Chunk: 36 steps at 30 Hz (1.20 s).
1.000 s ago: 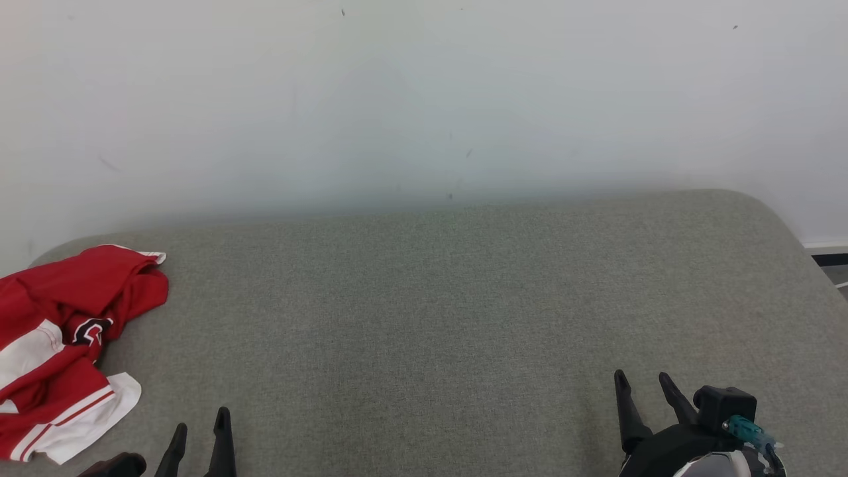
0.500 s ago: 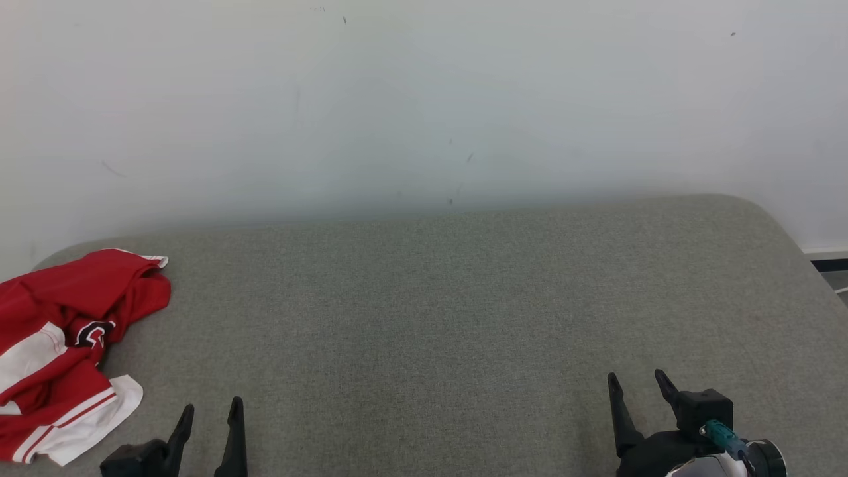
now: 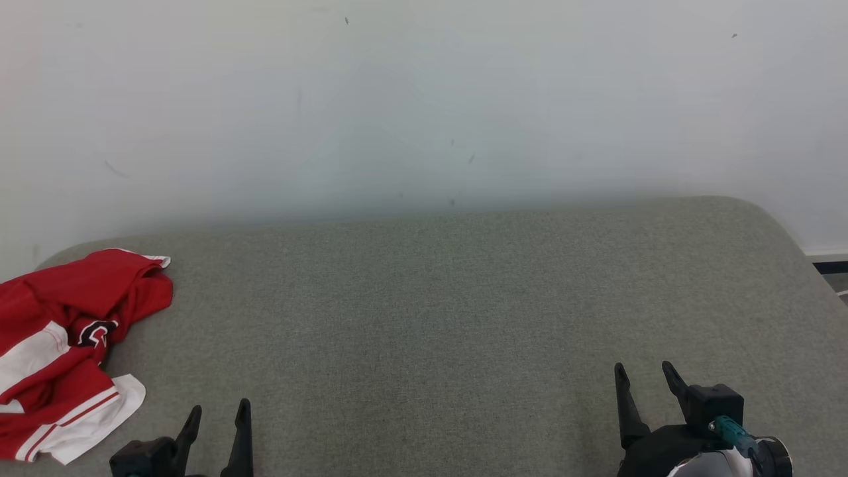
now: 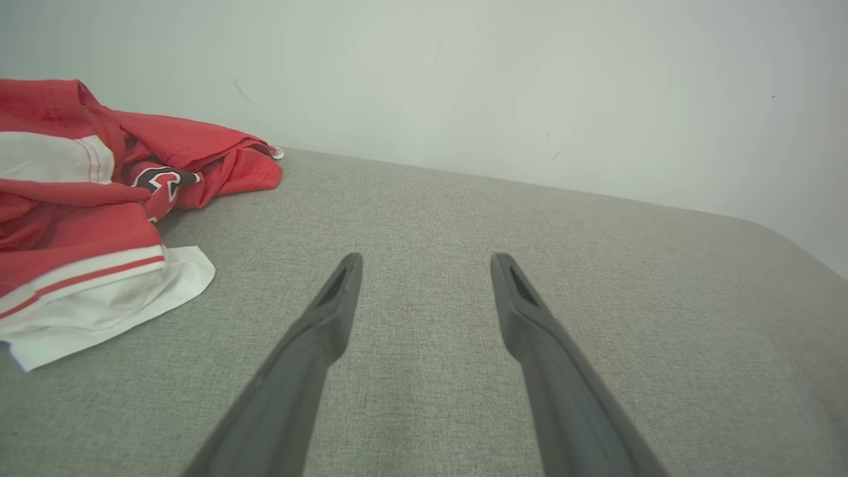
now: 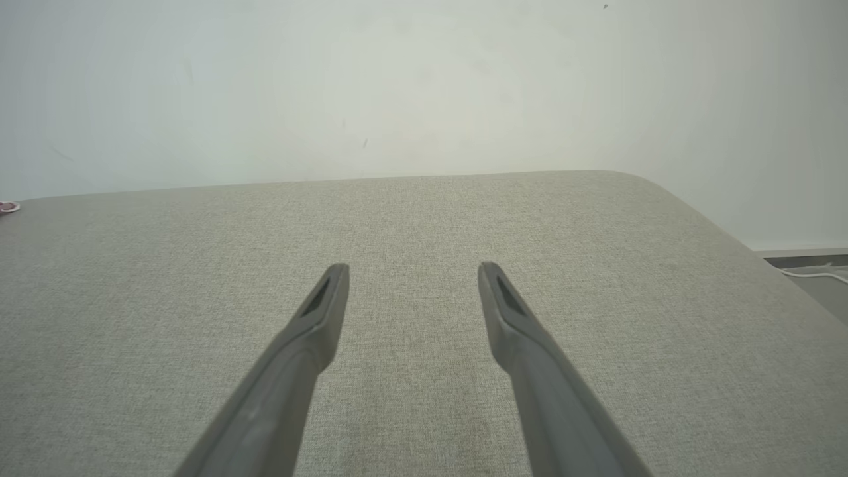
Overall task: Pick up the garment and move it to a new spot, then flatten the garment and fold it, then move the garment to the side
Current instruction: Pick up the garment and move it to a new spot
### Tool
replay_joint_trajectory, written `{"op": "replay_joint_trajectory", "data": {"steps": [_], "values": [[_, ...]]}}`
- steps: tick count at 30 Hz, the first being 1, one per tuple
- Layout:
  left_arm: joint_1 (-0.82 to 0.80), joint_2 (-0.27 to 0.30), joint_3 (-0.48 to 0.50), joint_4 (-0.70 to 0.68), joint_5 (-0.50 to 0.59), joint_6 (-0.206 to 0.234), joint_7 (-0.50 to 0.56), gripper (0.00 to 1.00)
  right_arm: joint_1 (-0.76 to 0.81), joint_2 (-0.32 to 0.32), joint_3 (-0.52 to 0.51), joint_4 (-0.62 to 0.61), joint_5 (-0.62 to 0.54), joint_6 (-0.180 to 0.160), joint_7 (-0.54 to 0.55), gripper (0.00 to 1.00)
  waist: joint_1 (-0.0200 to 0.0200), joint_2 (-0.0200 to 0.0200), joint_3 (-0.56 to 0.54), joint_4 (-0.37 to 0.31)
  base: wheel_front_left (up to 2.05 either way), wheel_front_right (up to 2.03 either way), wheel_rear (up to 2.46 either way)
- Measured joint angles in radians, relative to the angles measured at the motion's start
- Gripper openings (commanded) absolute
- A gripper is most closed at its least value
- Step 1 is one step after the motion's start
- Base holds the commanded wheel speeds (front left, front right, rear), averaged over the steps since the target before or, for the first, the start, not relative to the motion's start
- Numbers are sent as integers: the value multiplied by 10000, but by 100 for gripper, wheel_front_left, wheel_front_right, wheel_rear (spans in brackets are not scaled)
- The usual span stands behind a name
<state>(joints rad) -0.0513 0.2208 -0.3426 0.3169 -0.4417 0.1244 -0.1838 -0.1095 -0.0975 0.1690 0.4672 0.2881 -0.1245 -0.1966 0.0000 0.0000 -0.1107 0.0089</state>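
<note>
**Two Sets of Jaws Wide, Garment Bunched at the Far Left**

One red-and-white garment point(image 3: 59, 344) lies crumpled at the far left of the grey padded surface point(image 3: 424, 298), close to its rounded back corner and partly cut off by the head view's left edge. Red cloth is heaped on top, a dark emblem shows among the folds, and a white hem with a thin red stripe spreads flat on the near side. In the left wrist view the garment point(image 4: 86, 212) sits ahead and to the left of that arm's fingers point(image 4: 318, 331).

Just to the garment's right, at the lower left of the head view, the left jaws stand wide with nothing between them. Their dark fingers point(image 3: 242, 434) are near the white hem but apart from it. Bare fabric runs across the middle, backed by a pale wall point(image 3: 424, 99) with a few small marks.

At the lower right the right jaws are also spread wide and hold nothing, their fingers point(image 3: 623, 407) well apart from the garment. Past the surface's rounded right corner the right wrist view shows a sliver of floor point(image 5: 825, 288) with a white cable point(image 5: 811, 273) lying on it.
</note>
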Motion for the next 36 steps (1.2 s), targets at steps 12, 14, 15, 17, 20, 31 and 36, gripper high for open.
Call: {"op": "replay_joint_trajectory", "data": {"steps": [12, 14, 15, 17, 20, 31, 36], "values": [[-236, 46, -186, -35, 320, 0, 430, 100, 328, 61, -128, -399, 2, 0, 33, 100, 0, 0, -12, 957, 0, 0, 0], [-222, 107, -123, -82, 334, 0, 437, 100, 304, 117, -65, -426, 2, 0, 42, 100, 0, 0, -4, 1206, 0, 0, 0], [-203, 136, -67, -105, 343, 0, 439, 100, 284, 151, -40, -435, 4, 0, 52, 100, 0, 0, 0, 1333, 0, 0, 0], [-196, 203, 15, -125, 368, 0, 485, 100, 238, 194, 10, -458, 4, 0, 117, 100, 0, 0, 10, 1599, 0, 0, 0], [-192, 251, 63, -215, 387, 0, 537, 100, 179, 215, -36, -476, 4, 0, 117, 100, 0, 0, 39, 2154, 0, 0, 0], [-195, 261, 219, -389, 407, 0, 779, 100, 182, 324, -201, -548, -42, 0, 119, 100, 0, 0, 193, 3514, 0, 0, 0], [-241, 138, 282, -353, 307, 2, 1076, 100, 188, 337, -318, -637, -81, 0, 130, 100, 0, 0, 362, 3838, 0, 0, 0]]}}
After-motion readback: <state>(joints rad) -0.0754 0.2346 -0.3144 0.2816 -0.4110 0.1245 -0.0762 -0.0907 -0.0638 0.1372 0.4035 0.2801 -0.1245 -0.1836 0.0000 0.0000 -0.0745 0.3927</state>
